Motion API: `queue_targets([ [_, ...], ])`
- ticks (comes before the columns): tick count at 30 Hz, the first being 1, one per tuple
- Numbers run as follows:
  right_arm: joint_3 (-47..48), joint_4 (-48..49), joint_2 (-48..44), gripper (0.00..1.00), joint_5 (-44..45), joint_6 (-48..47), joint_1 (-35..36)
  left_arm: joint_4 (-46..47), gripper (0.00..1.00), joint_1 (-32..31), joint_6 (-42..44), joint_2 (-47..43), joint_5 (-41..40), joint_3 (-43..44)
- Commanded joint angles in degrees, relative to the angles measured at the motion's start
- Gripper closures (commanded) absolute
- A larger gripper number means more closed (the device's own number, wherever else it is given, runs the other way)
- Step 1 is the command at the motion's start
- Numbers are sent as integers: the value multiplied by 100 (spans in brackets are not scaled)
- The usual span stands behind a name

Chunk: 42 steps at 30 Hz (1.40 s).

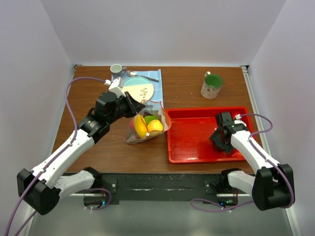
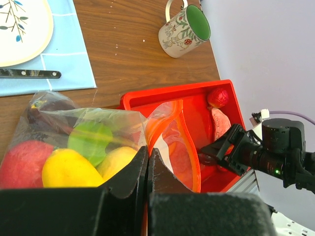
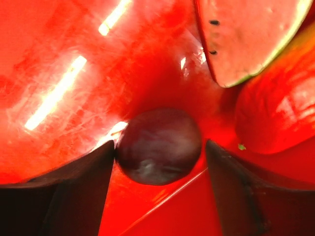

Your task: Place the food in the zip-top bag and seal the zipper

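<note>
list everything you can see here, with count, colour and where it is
bag: 1, clear, red zipper, table centre, mouth towards tray
bagged food: at least 5, red, yellow, green, orange, dark purple
loose food: 4 seen, purple ball, watermelon slice, red-orange mango, round red fruit, tray's right end
tray: 1, red, right of bag
mug: 1, floral, green inside, far right
mat: 1, blue, far left
plate: 1, cream, on mat
knife: 1, black handle, on mat
cup: 1, pale, mat's far corner
table: 1, brown
left fingers: black, shut on bag
right fingers: black, open around purple ball
</note>
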Motion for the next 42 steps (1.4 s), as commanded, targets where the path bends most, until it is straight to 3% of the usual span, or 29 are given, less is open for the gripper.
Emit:
queue_targets([
  [1, 97, 219, -79, 45, 69, -87, -24, 322, 100, 22, 76, -145, 48, 49],
  [8, 404, 227, -26, 78, -142, -578, -24, 349, 100, 31, 59, -110, 65, 49],
  [11, 807, 70, -218, 83, -588, -842, 2, 331, 100, 22, 76, -92, 39, 58],
  [16, 2018, -290, -405, 83, -1118, -1116, 352, 366, 100, 22, 50, 13, 74, 111],
  [27, 4965, -652, 1018, 82, 120, -606, 3709, 357, 100, 31, -47, 128, 74, 128],
  [33, 5582, -415, 2074, 71, 157, -703, 4212, 226, 100, 31, -38, 58, -5, 190],
  [34, 5556, -353, 2135, 60, 131, -729, 4221, 234, 100, 22, -47, 57, -14, 181],
  [36, 5582, -282, 2346, 51, 104, -764, 4221, 208, 100, 22, -47, 57, -14, 181],
  [37, 5660, -274, 2408, 38, 104, -790, 4221, 208, 100, 31, -47, 57, -14, 172],
  [40, 5819, -326, 2461, 17, 60, -983, 4221, 208, 100, 22, -47, 57, -22, 181],
  [42, 5872, -379, 2373, 11, 69, -1106, 4221, 208, 100, 31, -29, 49, -22, 181],
])
